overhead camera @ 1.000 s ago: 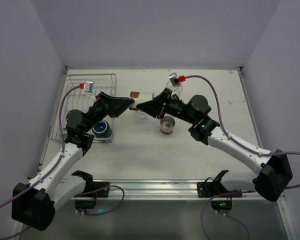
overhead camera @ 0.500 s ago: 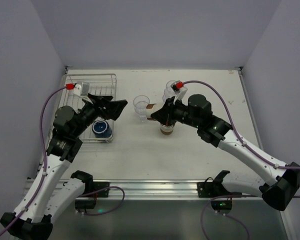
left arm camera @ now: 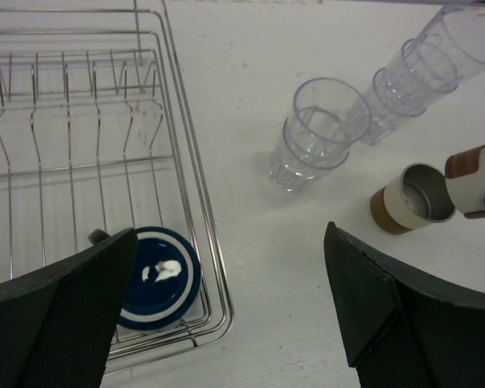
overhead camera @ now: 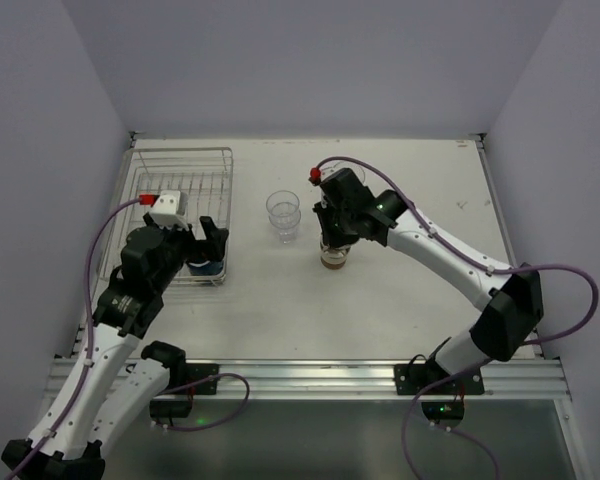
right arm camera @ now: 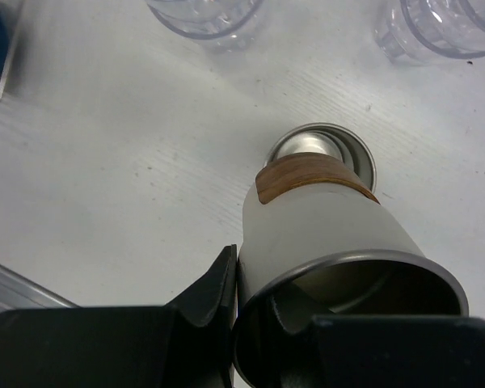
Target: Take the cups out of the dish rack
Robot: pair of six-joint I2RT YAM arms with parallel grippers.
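Observation:
The silver wire dish rack (overhead camera: 180, 165) (left arm camera: 186, 162) lies at the left. A dark navy mug (overhead camera: 202, 264) (left arm camera: 158, 275) sits in its near right corner. My left gripper (overhead camera: 206, 243) (left arm camera: 230, 299) hangs open over that corner, holding nothing. My right gripper (overhead camera: 331, 230) (right arm camera: 250, 283) is shut on the rim of a cream cup with a brown base (right arm camera: 319, 226) (left arm camera: 477, 174), one finger outside and one inside. That cup hangs just above another tan cup (overhead camera: 334, 259) (right arm camera: 323, 149) (left arm camera: 408, 198) standing on the table. Stacked clear tumblers (overhead camera: 283, 214) (left arm camera: 319, 133) stand left of it.
More clear tumblers (overhead camera: 346, 176) (left arm camera: 424, 73) stand nested behind the right gripper. The rest of the rack shows only bare wire prongs. White walls close in the table at the back and sides.
The left gripper let go of the cream cup, opened wide and drew back to the rack's near corner. The right gripper kept the cup and carried it over the tan cup on the table.

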